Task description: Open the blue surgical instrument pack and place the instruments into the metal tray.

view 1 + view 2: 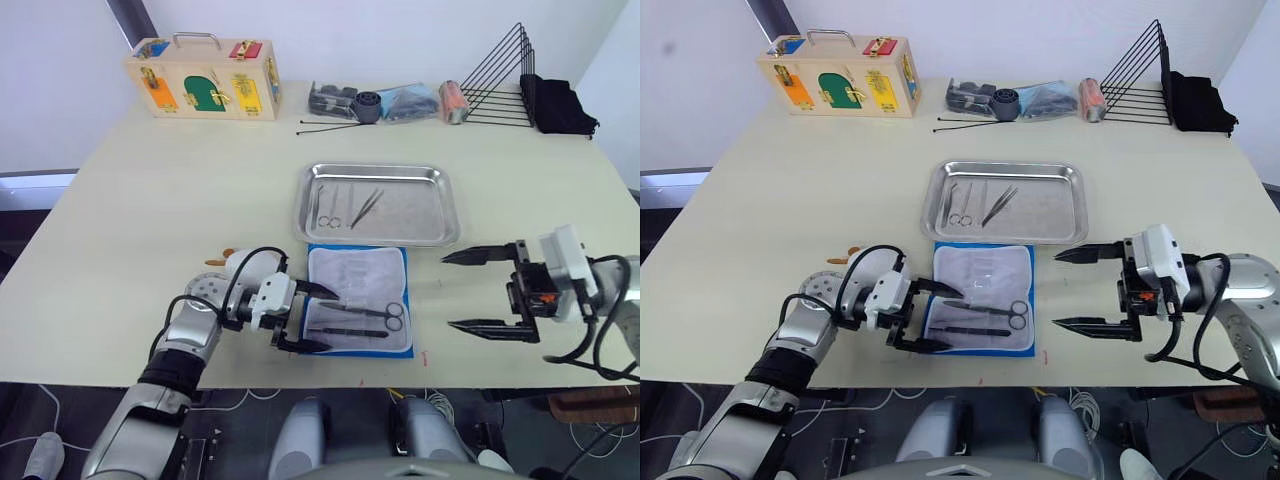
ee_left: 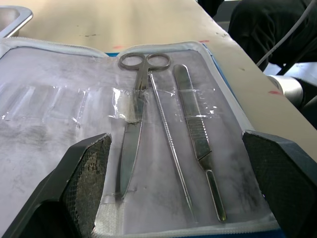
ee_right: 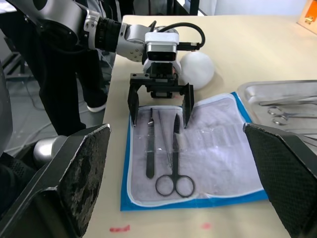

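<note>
You see three instruments on the opened blue surgical instrument pack: silvery ring-handled scissors, a thin straight metal probe and a flat dark-handled slim tool, lying side by side under clear plastic loops. The pack lies unfolded on the beige table, its whitish, crinkled inner face up with a blue edge, just in front of the shallow shiny steel tray. In the tray you can count a second pair of scissors and tweezers, with at least one more thin piece beside them. Your left gripper stands open, its two black textured fingers straddling the pack's near-left end around the instrument tips. Your right gripper is spread wide, empty, beside the pack's right edge.
</note>
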`<state>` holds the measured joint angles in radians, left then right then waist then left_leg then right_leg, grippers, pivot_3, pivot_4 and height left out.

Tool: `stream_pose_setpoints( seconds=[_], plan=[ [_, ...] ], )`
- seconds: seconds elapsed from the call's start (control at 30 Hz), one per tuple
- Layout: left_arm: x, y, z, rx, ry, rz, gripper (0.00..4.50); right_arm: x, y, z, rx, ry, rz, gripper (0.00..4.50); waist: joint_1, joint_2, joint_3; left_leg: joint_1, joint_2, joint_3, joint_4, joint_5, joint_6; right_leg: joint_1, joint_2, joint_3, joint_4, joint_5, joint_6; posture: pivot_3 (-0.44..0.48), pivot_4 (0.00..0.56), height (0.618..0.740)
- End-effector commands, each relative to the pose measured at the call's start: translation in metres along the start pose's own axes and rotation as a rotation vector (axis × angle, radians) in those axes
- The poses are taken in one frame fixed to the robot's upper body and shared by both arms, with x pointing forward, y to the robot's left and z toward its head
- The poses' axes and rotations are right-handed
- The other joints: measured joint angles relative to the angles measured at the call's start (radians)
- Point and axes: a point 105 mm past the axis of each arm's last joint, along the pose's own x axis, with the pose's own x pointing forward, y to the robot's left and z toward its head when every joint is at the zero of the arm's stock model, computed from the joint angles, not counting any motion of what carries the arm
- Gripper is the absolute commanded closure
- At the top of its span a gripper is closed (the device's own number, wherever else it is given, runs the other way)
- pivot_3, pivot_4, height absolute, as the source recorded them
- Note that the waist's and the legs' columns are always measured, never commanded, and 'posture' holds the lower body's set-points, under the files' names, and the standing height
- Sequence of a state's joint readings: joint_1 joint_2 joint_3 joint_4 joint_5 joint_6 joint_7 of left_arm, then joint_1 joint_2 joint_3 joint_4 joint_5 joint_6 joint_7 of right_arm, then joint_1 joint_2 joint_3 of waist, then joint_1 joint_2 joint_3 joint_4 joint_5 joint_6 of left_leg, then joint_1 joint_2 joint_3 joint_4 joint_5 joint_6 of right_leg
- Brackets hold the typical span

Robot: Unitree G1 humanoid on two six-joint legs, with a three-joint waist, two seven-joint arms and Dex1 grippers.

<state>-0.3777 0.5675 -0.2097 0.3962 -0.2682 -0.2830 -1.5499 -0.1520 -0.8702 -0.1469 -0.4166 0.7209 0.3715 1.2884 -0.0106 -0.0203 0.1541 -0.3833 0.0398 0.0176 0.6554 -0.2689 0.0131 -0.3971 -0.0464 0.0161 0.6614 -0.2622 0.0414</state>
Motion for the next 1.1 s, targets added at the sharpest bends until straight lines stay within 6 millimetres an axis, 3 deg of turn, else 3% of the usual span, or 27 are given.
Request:
stream_pose_setpoints(
  seconds=[0.03,0.3,0.53,1.1],
  plan=[
    [0.001,-0.006,-0.01,-0.045,0.036,-0.027,0.05,-0.008,0.002,0.016,-0.038,-0.014,0.007,0.0,0.0,0.0,0.0,0.0,0.0,0.0,0.0,0.0,0.0,0.0,0.0,0.0,0.0,0.0,0.0,0.0,0.15,0.74],
    [0.004,-0.004,-0.015,-0.066,0.043,-0.028,0.05,-0.019,0.004,0.025,-0.027,0.014,0.013,0.0,0.001,0.0,0.0,0.0,0.0,0.0,0.0,0.0,0.0,0.0,0.0,0.0,0.0,0.0,0.0,0.0,0.15,0.74],
    [0.006,-0.004,-0.016,-0.069,0.041,-0.036,0.05,-0.013,0.005,0.023,-0.026,0.01,0.009,0.0,0.001,0.0,0.0,0.0,0.0,0.0,0.0,0.0,0.0,0.0,0.0,0.0,0.0,0.0,0.0,0.0,0.15,0.74],
    [0.011,-0.011,-0.015,-0.092,0.041,-0.065,0.05,0.054,-0.023,-0.056,-0.055,0.214,-0.208,0.0,0.0,0.001,-0.001,0.0,0.0,0.001,0.0,0.0,0.0,0.0,0.0,0.001,0.0,0.0,0.0,0.0,0.15,0.74]
  ],
)
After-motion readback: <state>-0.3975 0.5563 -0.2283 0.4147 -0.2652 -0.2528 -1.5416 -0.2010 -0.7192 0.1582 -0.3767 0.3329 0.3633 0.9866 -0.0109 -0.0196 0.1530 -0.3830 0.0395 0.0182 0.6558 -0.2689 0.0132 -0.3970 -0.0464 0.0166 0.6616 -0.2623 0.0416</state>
